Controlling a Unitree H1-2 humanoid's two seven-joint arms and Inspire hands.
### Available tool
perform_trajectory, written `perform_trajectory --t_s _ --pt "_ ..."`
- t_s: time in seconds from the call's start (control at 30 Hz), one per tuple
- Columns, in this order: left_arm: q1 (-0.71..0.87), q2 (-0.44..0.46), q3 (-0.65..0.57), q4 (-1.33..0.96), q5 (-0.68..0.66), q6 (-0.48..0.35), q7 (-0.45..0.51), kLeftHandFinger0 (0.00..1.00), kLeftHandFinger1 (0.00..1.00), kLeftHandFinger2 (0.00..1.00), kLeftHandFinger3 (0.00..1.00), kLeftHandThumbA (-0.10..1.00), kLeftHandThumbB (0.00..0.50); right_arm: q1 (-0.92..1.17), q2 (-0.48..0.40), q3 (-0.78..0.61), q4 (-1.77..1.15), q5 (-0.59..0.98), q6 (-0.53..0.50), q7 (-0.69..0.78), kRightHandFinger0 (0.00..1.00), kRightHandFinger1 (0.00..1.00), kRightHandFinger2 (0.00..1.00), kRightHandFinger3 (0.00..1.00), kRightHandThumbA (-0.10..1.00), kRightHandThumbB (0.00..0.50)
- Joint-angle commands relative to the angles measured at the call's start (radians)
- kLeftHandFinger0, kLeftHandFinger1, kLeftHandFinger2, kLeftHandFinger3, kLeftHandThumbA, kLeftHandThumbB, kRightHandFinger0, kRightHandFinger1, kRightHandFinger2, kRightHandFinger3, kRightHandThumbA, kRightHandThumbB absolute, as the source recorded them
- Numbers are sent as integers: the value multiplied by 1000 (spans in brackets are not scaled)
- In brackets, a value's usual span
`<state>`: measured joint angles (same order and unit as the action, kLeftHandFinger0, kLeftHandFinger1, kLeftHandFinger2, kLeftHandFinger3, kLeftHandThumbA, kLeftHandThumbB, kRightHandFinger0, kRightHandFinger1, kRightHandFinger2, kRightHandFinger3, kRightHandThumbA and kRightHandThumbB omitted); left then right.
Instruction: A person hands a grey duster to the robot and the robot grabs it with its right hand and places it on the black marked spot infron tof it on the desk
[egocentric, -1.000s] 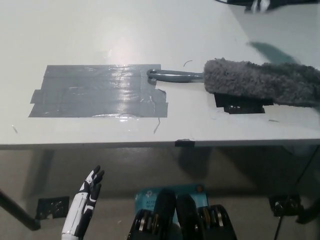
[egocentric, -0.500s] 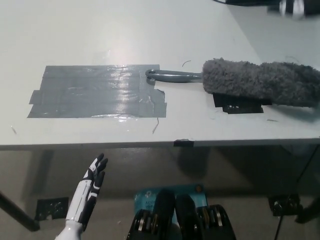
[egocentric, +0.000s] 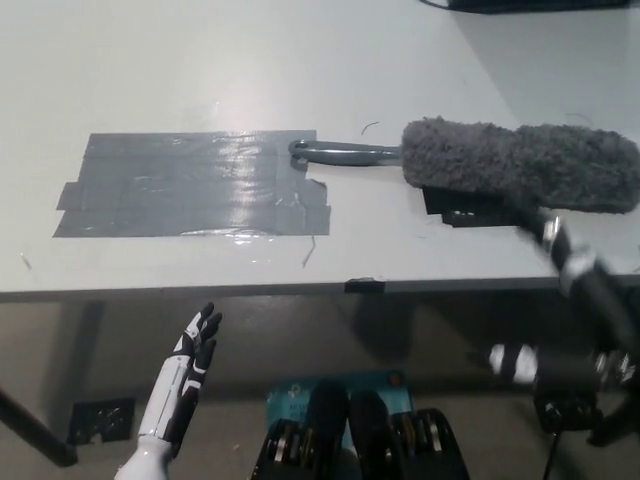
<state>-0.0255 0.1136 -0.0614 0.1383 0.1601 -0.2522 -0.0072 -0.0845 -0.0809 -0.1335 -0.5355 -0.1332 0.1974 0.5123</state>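
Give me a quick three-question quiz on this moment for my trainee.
1. True or false: the duster lies on the desk, its fluffy head over the black mark.
2. Which way does the duster's handle point? A) toward the grey tape patch B) off the desk's near edge C) straight up
3. Fill in: the white left hand hangs below the desk edge, fingers ____ and holding nothing.

Key: 1 true; 2 A; 3 apart. The right hand is too blurred to judge.
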Motion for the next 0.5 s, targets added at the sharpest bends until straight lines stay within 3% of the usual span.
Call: perform_trajectory --t_s 0.0,0.1,0.23,0.37,0.47 --pt "25 0 -15 -36 9 -21 -7 1000 1000 1000 1000 1000 221 53 85 10 126 38 -221 -158 1000 1000 1000 1000 1000 308" --pt "54 1 -21 -44 6 -15 -11 1000 1000 1000 1000 1000 245 89 107 29 298 -6 -314 -196 1000 1000 1000 1000 1000 258" --pt "63 -2 -24 -41 11 -19 -3 1000 1000 1000 1000 1000 254 94 92 47 455 5 -337 -185 1000 1000 1000 1000 974 204" --pt "65 1 -25 -43 6 -17 -6 1000 1000 1000 1000 1000 258 100 75 69 513 -13 -361 -203 1000 1000 1000 1000 1000 235" --pt "64 0 -23 -43 1 -22 -3 1000 1000 1000 1000 1000 267 100 57 89 561 -19 -388 -210 1000 1000 1000 1000 999 212"
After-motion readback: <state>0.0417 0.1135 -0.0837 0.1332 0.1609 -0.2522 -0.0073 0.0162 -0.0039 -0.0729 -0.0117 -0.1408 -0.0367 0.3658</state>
